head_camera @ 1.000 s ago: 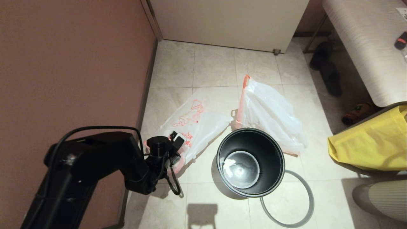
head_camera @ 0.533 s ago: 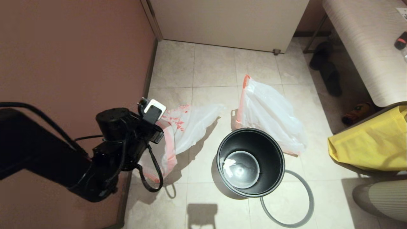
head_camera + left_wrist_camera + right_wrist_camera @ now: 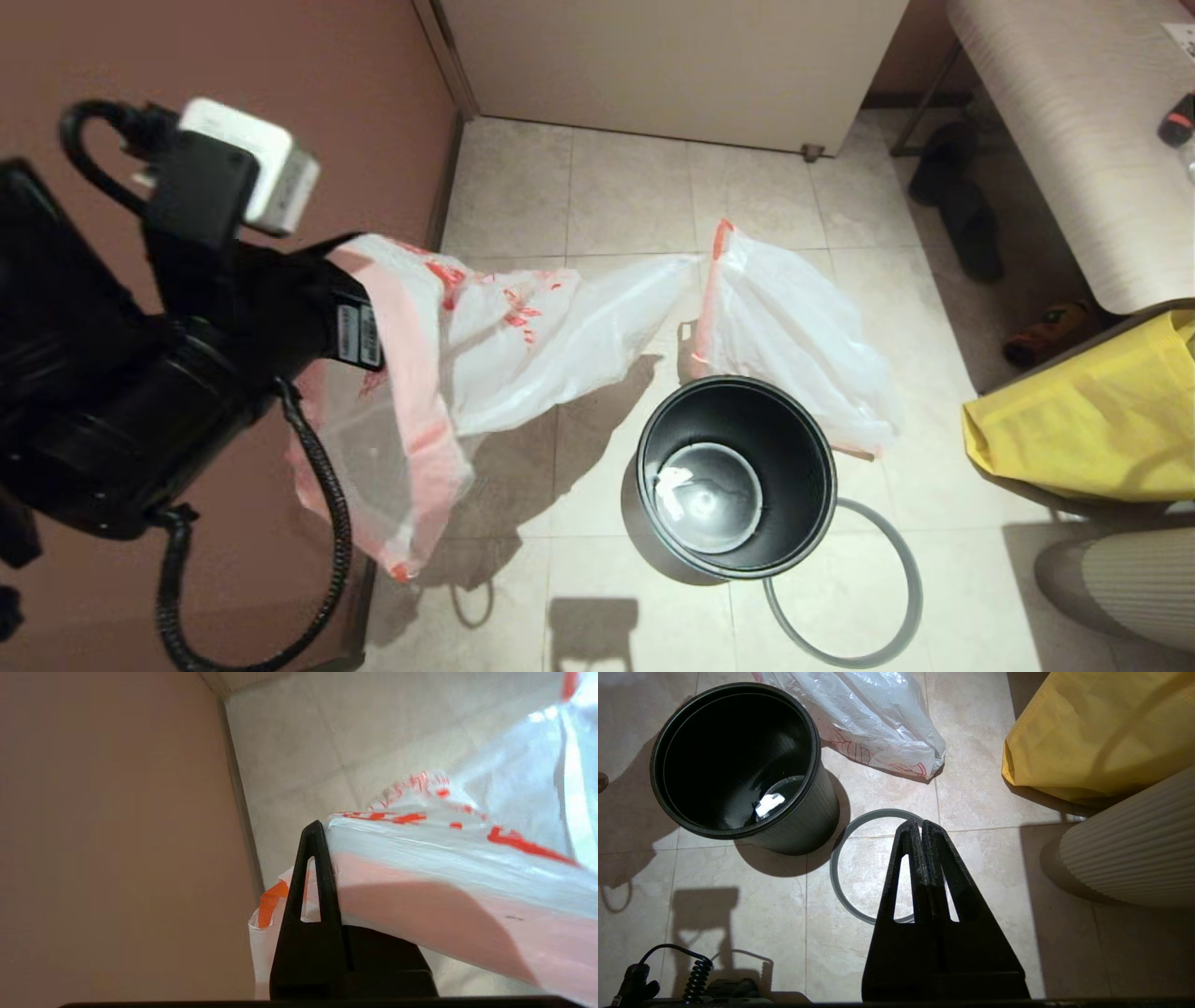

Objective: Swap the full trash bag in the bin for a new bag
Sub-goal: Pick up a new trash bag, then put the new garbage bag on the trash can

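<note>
Gripping the new bag (image 3: 485,345) by its pink-orange hem, the left gripper (image 3: 359,322) is seen high at the left, close to the brown wall (image 3: 233,93); in the left wrist view one finger (image 3: 312,891) is pressed against the plastic, the other hidden behind it. The bag is held off the floor, its hem hanging down and its tail stretched toward the full bag (image 3: 794,345). That bulky bag is lying on the tiles just behind the bin (image 3: 738,476), touching it or nearly so. The bin is stood upright and unlined, and its grey hoop (image 3: 845,588) is left flat on the floor against its base. Off to the right, the right gripper (image 3: 921,828) is held short of the hoop, fingers pressed together on nothing, well away from a yellow bag (image 3: 1092,420).
</note>
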Controlling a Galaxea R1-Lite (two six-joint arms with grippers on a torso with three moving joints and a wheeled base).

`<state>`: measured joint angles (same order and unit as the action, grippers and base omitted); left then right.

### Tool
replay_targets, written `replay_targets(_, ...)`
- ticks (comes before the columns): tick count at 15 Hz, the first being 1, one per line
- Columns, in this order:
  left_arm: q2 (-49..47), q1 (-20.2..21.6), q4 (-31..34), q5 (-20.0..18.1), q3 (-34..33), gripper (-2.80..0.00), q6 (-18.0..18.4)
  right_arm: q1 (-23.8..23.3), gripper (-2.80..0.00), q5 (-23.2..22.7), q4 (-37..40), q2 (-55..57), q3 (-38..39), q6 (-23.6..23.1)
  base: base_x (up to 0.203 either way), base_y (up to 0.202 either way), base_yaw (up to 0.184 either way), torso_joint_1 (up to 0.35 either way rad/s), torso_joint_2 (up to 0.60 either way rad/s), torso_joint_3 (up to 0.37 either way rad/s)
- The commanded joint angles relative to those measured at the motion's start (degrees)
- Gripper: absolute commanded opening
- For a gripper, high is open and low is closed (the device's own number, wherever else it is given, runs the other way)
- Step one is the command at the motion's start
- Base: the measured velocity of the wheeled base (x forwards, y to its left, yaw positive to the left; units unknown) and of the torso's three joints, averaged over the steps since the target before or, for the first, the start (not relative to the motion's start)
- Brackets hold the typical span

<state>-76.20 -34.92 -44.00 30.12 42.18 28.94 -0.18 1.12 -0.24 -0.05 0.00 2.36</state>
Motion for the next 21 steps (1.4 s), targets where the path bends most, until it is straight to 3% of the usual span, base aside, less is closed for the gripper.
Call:
replay_targets(1,5.9,-1.4,3.1,-1.8,3.7,-2.8,0.3,0.0,-2.8,0.0,0.0,0.0,0.0,0.0,0.0,0.0,0.0,0.0,0.0,0.0)
replay_targets(4,8.9,-2.7,16.2,-3.9,13.6,-2.8,0.3,0.0,-2.8,0.0,0.0,0.0,0.0,0.0,0.0,0.0,0.0,0.0,0.0,0.0)
replay_targets(6,11.3,-7.3,31.2,-3.1,22.8,-2.8,0.1,0.0,-2.8,0.0,0.0,0.0,0.0,0.0,0.0,0.0,0.0,0.0,0.0,0.0)
replay_targets(10,14.0,-29.7,53.1,6.2,33.8,-2.8,-2.9,0.0,-2.8,0.0,0.0,0.0,0.0,0.0,0.0,0.0,0.0,0.0,0.0,0.0)
replay_targets(13,11.0,-37.7,67.6,8.4,43.1,-2.8,-10.6,0.0,-2.8,-0.3,0.0,0.0,0.0,-1.0,0.0,0.0,0.0,0.0,0.0,0.0)
replay_targets(16,4.0,-39.8,75.7,5.9,51.2,-2.8,-17.6,0.0,-2.8,-0.1,0.0,0.0,0.0,0.1,0.0,0.0,0.0,0.0,0.0,0.0)
replay_targets(21,-3.9,-40.0,76.0,4.7,53.3,-2.8,-19.3,0.0,-2.8,0.1,0.0,0.0,0.0,1.2,0.0,0.0,0.0,0.0,0.0,0.0)
